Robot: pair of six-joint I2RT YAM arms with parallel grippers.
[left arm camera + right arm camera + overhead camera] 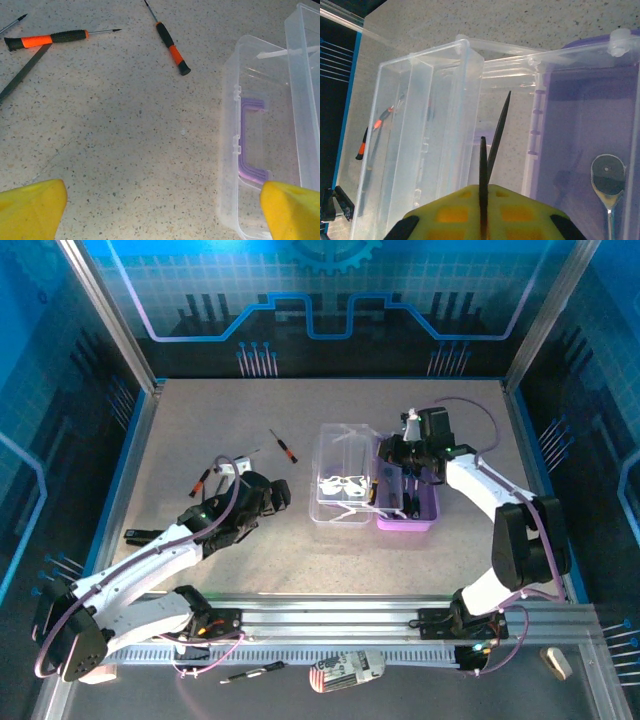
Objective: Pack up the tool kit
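Note:
The tool kit lies open mid-table, its clear lid (340, 475) on the left and its purple base (408, 502) on the right. My right gripper (400, 455) hovers over the hinge between them. Its yellow pads (482, 192) are shut on a thin black pointed tool (483, 160). A round-headed metal tool (607, 172) lies in the purple base (585, 100). My left gripper (265, 498) stands open and empty (162, 210) over bare table just left of the clear lid (240, 150). Three orange-and-black screwdrivers (50, 38) (171, 46) and a dark file (25, 72) lie on the table beyond it.
Metal posts and blue panels wall the table on three sides. Beyond the front rail lie another screwdriver (255, 672), a patterned object (345, 670) and a beige block (555, 660). Bare table stretches in front of the kit (350, 550).

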